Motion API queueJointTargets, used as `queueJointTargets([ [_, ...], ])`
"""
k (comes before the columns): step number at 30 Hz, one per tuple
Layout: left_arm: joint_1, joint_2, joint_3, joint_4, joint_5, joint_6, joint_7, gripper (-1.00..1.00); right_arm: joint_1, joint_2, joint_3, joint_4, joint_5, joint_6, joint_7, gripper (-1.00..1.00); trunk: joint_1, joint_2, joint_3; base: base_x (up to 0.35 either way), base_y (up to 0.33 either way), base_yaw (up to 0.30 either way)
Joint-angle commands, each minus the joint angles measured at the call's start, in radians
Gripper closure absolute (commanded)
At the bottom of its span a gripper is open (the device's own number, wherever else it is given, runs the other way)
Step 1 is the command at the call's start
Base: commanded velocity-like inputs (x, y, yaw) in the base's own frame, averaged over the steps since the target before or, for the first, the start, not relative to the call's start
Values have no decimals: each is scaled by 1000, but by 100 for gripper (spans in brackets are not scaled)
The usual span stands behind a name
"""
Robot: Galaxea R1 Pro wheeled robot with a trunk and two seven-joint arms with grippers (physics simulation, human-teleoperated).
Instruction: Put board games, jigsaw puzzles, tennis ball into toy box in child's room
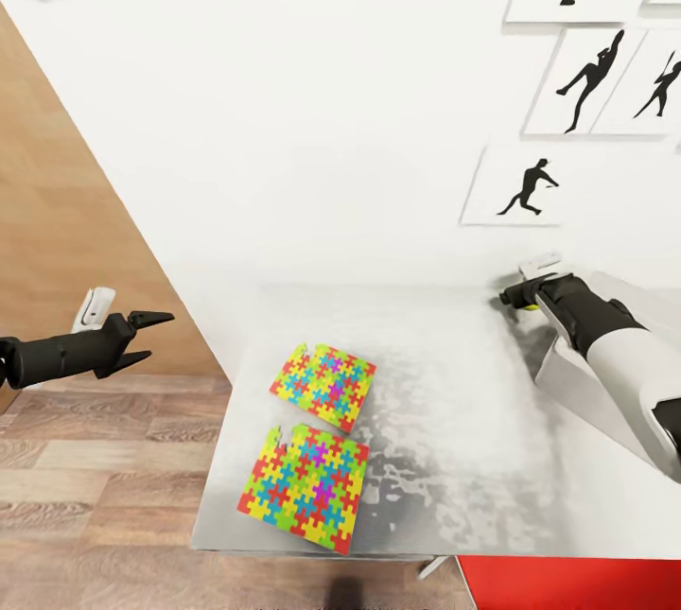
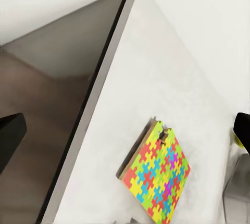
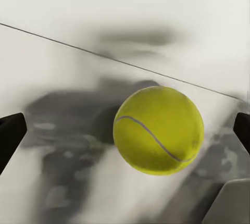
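Two multicoloured jigsaw puzzles lie flat on the pale grey table (image 1: 454, 459), one (image 1: 323, 385) behind the other (image 1: 305, 473), near its left edge. The yellow-green tennis ball (image 3: 158, 130) rests on the table by the wall, and my right gripper (image 3: 126, 133) is open with a fingertip on either side of it, not touching. In the head view that gripper (image 1: 513, 294) hides most of the ball (image 1: 532, 305). The toy box (image 1: 577, 392) lies under my right arm. My left gripper (image 1: 151, 336) hangs open over the floor, left of the table. One puzzle (image 2: 156, 174) lies ahead of it.
A white wall with black silhouette pictures (image 1: 530, 186) backs the table. A wooden door (image 1: 66, 213) and plank floor (image 1: 104, 487) are at the left. A red chair (image 1: 567, 583) stands at the table's front right.
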Motion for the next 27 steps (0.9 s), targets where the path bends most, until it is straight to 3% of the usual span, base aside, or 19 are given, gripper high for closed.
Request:
queueJointTargets([
  [1, -1, 0, 1, -1, 10, 3, 10, -100, -7, -3, 4, -2, 5, 6, 4, -100, 0, -1, -3, 0, 0, 0],
  [12, -1, 2, 1, -1, 10, 2, 10, -100, -28, -31, 2, -2, 4, 6, 4, -100, 0, -1, -20, 0, 0, 0],
  [27, -1, 2, 1, -1, 10, 2, 10, -100, -29, -34, 1, -2, 4, 6, 4, -100, 0, -1, -44, 0, 0, 0],
])
